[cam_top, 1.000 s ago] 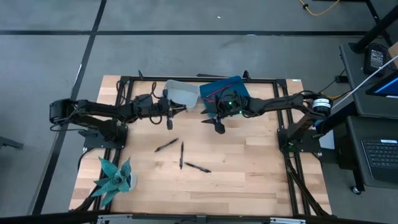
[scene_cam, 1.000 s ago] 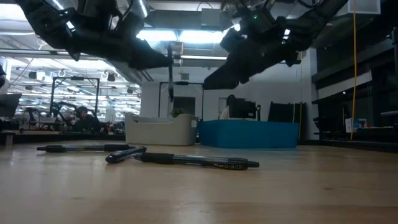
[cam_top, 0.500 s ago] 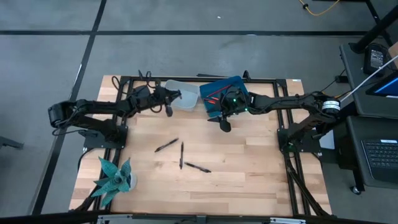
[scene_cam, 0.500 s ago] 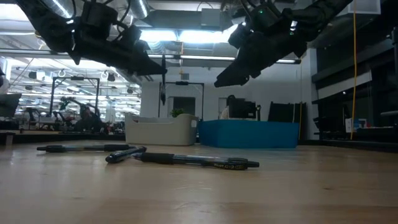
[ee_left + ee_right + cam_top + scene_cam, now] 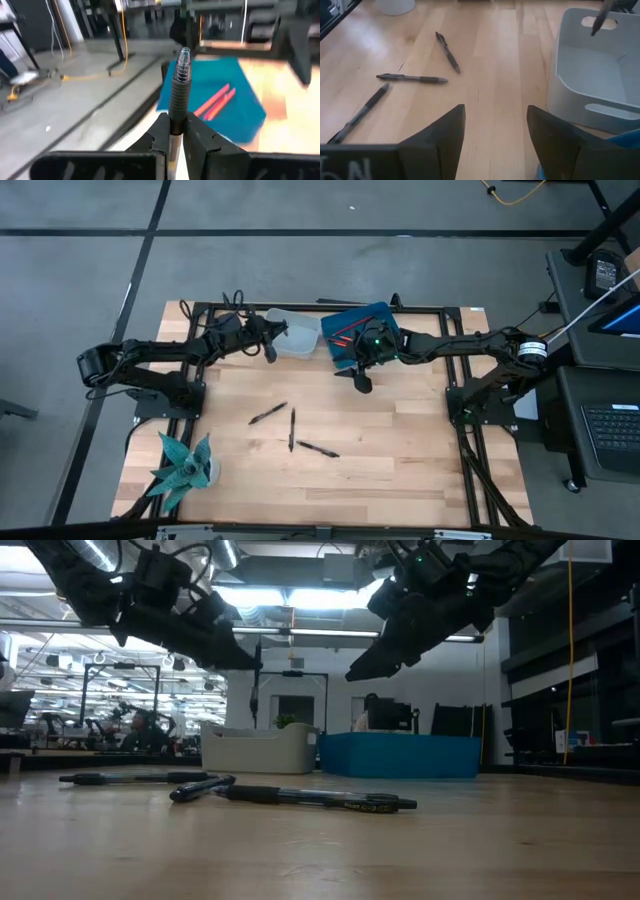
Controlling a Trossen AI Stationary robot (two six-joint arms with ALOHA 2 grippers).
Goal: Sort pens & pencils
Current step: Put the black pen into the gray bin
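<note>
My left gripper is shut on a black pen that stands upright in the air at the left end of the white bin. My right gripper hangs open, holding nothing, just on the near side of the blue bin. Red pencils lie in that blue bin. Three more black pens lie flat on the wooden table; they also show in the right wrist view as three pens. My left gripper pinches the pen's barrel between its two fingers, just behind the ribbed grip section. The fingers come almost level from the table's left and lie across the pen. The pen stands upright, lifted clear of table and bin.
A teal paper plant in a white pot stands at the near left corner. The black frame rail runs behind both bins. The wooden table is bare to the right of the pens.
My left gripper has swung toward the table's far edge, up to the white bin's left end, carrying the pen upright and staying shut on it. My right gripper has risen slightly and stays open. The three pens on the table have not moved.
</note>
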